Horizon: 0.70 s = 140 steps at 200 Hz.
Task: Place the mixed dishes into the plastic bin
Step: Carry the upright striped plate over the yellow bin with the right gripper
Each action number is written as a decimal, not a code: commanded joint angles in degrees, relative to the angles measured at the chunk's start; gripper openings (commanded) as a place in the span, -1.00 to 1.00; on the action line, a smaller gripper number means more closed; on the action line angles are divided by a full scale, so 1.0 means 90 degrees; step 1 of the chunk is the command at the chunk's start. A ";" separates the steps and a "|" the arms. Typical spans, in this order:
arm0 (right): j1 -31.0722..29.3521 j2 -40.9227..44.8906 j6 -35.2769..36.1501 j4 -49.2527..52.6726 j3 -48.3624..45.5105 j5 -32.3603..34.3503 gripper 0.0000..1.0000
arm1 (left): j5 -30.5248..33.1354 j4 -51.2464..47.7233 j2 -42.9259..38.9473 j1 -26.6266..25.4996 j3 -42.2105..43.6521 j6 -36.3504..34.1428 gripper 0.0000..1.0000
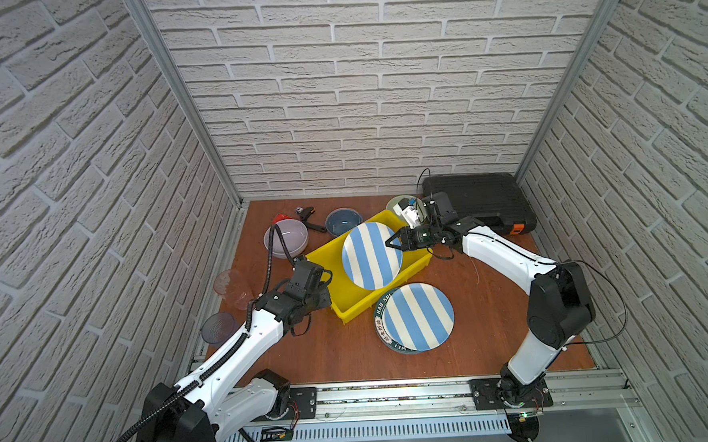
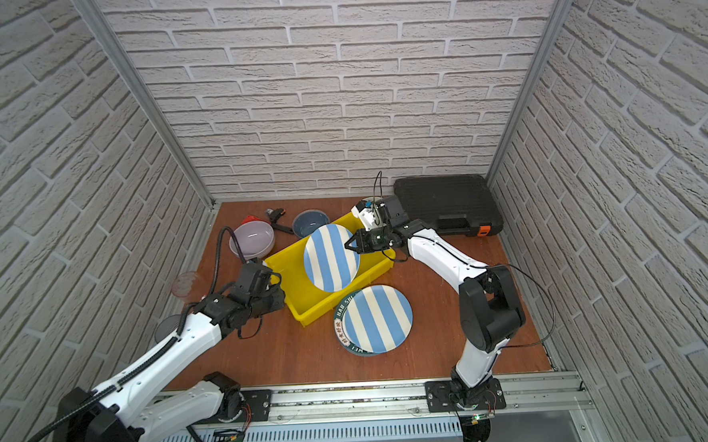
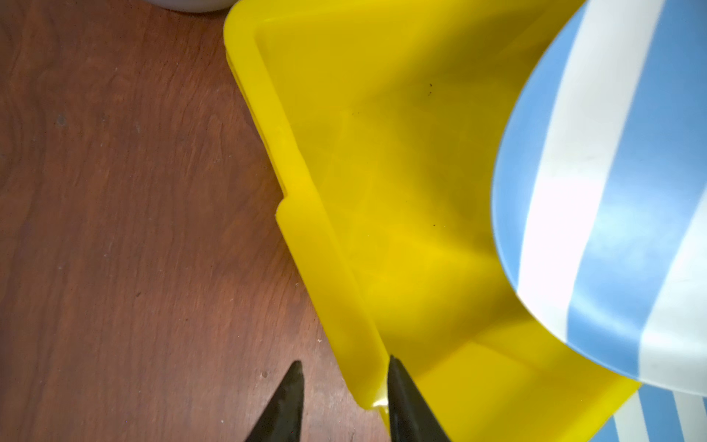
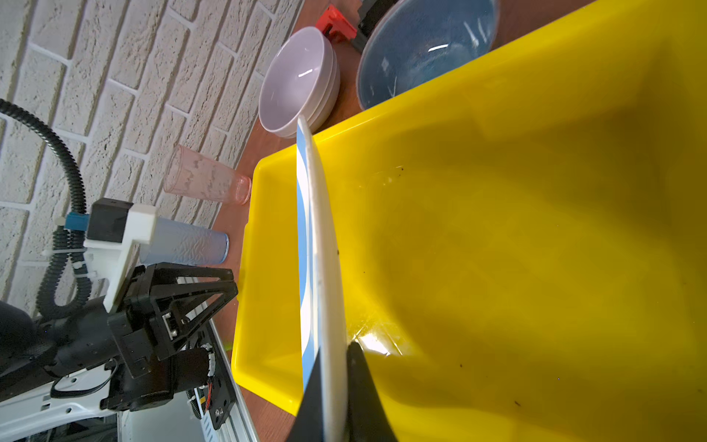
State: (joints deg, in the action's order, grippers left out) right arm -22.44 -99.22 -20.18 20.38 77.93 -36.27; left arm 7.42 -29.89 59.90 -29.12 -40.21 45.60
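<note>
My right gripper (image 1: 389, 243) (image 4: 334, 350) is shut on the rim of a blue-white striped plate (image 1: 370, 254) (image 4: 317, 229), which hangs tilted over the yellow plastic bin (image 1: 352, 301) (image 4: 497, 229). The bin's floor shows bare under it. My left gripper (image 1: 328, 300) (image 3: 344, 361) stands open astride the bin's near-left rim (image 3: 306, 214): one finger is inside against the wall, and the other is outside with a gap. Beside the bin's front, a second striped plate (image 1: 417, 316) lies on a dark-green printed plate (image 1: 379, 324).
Behind the bin are a lilac bowl (image 1: 286, 238), a dark-blue bowl (image 1: 343, 221), a half-hidden pale-green bowl (image 1: 395, 205) and a red-and-black wrench (image 1: 308, 216). A pink tumbler (image 1: 231, 284) and a bluish tumbler (image 1: 218, 329) stand at the table's left edge. A black case (image 1: 480, 201) fills the back right.
</note>
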 commanded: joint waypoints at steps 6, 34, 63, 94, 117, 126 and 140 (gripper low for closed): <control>-0.0171 -0.0161 -0.0092 -0.0497 0.0269 -0.0324 -0.88 | -0.0183 0.0473 0.0089 0.0062 0.0169 -0.0077 -0.26; -0.0171 -0.0517 -0.0111 -0.0604 0.0273 -0.0453 -0.88 | -0.0243 0.0545 0.0169 0.0061 0.0200 -0.0066 -0.27; -0.0215 -0.0849 -0.0174 -0.0683 0.0280 -0.0595 -0.88 | -0.0249 0.0625 0.0170 0.0068 0.0267 -0.0048 -0.28; -0.0308 -0.1086 -0.0218 -0.0722 0.0307 -0.0657 -0.88 | -0.0290 0.0699 0.0248 0.0068 0.0288 -0.0027 -0.28; -0.0355 -0.1246 -0.0265 -0.0746 0.0371 -0.0686 -0.88 | -0.0293 0.0728 0.0262 0.0075 0.0297 -0.0017 -0.29; -0.0377 -0.1310 -0.0284 -0.0751 0.0405 -0.0698 -0.88 | -0.0291 0.0733 0.0259 0.0082 0.0299 -0.0009 -0.29; -0.0402 -0.1422 -0.0268 -0.0680 0.0494 -0.0708 -0.88 | -0.0289 0.0733 0.0259 0.0081 0.0307 -0.0009 -0.29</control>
State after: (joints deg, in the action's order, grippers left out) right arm -24.88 -111.24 -22.24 14.33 80.09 -39.13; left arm 4.93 -25.28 61.91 -28.86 -38.33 45.67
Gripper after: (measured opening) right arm 0.090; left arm 0.355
